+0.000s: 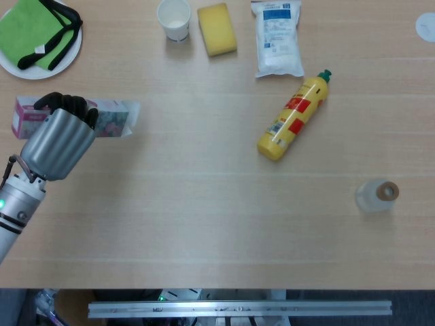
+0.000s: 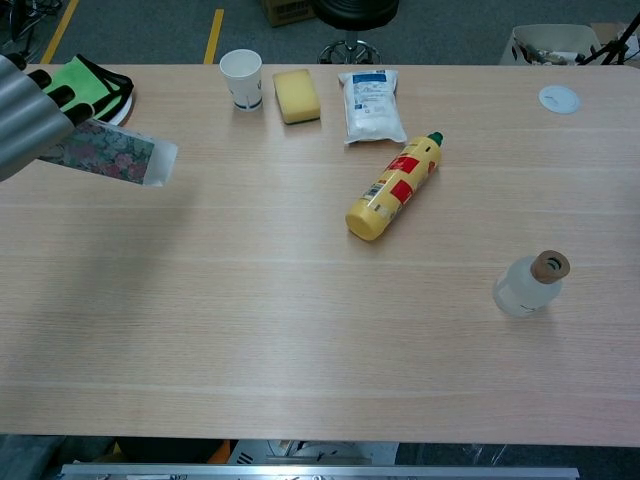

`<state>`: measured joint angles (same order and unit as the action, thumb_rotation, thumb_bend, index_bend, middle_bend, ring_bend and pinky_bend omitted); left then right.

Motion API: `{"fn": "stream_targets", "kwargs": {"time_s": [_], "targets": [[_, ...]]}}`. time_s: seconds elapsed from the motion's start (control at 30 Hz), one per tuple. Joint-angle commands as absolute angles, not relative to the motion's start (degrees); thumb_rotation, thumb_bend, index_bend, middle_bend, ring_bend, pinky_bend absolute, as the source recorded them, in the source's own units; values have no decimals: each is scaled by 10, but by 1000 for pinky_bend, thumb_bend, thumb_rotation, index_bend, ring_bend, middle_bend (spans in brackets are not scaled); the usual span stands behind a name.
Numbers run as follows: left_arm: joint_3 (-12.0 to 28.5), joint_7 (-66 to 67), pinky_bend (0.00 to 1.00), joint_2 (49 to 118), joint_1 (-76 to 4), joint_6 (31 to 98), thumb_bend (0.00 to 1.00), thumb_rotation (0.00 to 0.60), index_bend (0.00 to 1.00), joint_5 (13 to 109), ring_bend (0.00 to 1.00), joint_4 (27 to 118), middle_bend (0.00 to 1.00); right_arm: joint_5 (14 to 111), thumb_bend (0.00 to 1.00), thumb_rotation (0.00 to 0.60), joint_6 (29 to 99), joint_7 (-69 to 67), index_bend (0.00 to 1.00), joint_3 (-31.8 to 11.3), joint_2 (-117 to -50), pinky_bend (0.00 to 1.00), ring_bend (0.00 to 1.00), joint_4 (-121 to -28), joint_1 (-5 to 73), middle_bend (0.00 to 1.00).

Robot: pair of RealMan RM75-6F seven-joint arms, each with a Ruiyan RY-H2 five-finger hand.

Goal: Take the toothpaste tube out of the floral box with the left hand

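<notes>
Head view shows your left hand [image 1: 60, 139] at the left side of the table [image 1: 204, 217], fingers curled over the top of the floral box [image 1: 112, 119], which it holds lifted off the wood with its long side roughly level. You can see the box poking out on both sides of the hand: a pale pink end on the left and the flowered part with a translucent open flap on the right. Chest view has the same hand [image 2: 30, 115] at the far left edge, box [image 2: 105, 155] sloping slightly down toward its open end. The toothpaste tube itself cannot be made out in either view, so you cannot tell whether it is inside. Just behind the hand sits a white plate [image 1: 68, 54] carrying a green cloth with black trim [image 1: 30, 30]. Along the far edge you have a paper cup [image 1: 174, 19], a yellow sponge [image 1: 217, 28] beside it, and a white packet [image 1: 277, 37]. A yellow squeeze bottle with a green cap [image 1: 293, 115] lies on its side right of centre, and a clear bottle with a cork-coloured top [image 1: 377, 195] stands well apart at the right. Your right hand shows in neither view
</notes>
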<state>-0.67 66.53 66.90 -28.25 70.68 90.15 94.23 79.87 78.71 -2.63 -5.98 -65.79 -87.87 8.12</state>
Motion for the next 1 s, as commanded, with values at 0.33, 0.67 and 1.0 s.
{"fn": "stream_targets", "kwargs": {"time_s": [0.33,0.67,1.0], "targets": [[5,643,688,658,-279,722,138,600,699,926,638,950,697,799,205,600,781,-27,229,-58,-664,172,136,-876,83,230],[12,634,689,662,-269,730,138,600,698,925,638,940,697,797,206,600,779,-28,229,-58,-664,172,136,-875,83,230],[20,428,660,655,-242,701,138,600,622,826,592,991,635,796,205,600,780,-28,229,-58,-664,172,136,-876,82,230]]}}
